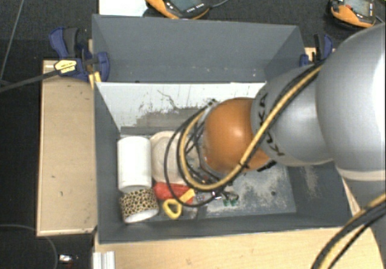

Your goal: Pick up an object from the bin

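A white cylinder (134, 162) lies along the bin's left wall. In front of it, in the front left corner, a roll with a leopard-skin pattern (139, 204) lies on its side. A white rounded thing (161, 156) sits just right of the cylinder, partly hidden. A red thing (167, 190) and a yellow looped piece (173, 208) lie at the front, left of the middle. A small green and dark thing (231, 199) lies on the floor near the front middle.
The arm reaches in from the right, and its orange cover and looped black cables hang over the middle of the bin, hiding what lies beneath. The bin's right floor is bare grey metal with scuffs.
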